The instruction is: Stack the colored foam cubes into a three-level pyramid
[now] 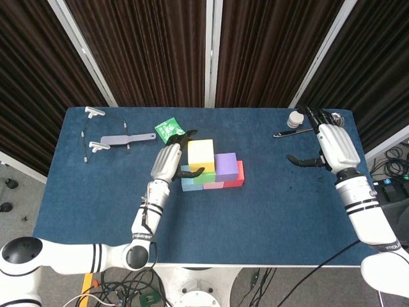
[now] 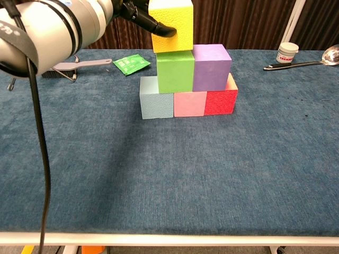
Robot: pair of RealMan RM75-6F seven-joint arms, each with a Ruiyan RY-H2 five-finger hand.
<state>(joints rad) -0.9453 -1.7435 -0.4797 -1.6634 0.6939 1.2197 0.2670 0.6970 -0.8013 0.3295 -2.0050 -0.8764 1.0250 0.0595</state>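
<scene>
Blue table (image 2: 159, 174) | left hand (image 1: 169, 163) fingers grip yellow cube (image 2: 171, 25) | right hand (image 1: 333, 146) fingers spread

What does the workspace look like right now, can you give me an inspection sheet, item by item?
Surface: blue cloth table, edges visible.
Job's things: light blue cube, pink cube and red cube in the bottom row; green cube and purple cube on top; yellow cube held over the green cube, overhanging to the left.
Clutter: brush, green packet, small jar, spoon.
Hands: left hand grips the yellow cube; right hand holds nothing, fingers apart.
Cables: loose cables on the floor below the table.
Surroundings: dark curtains behind.
</scene>
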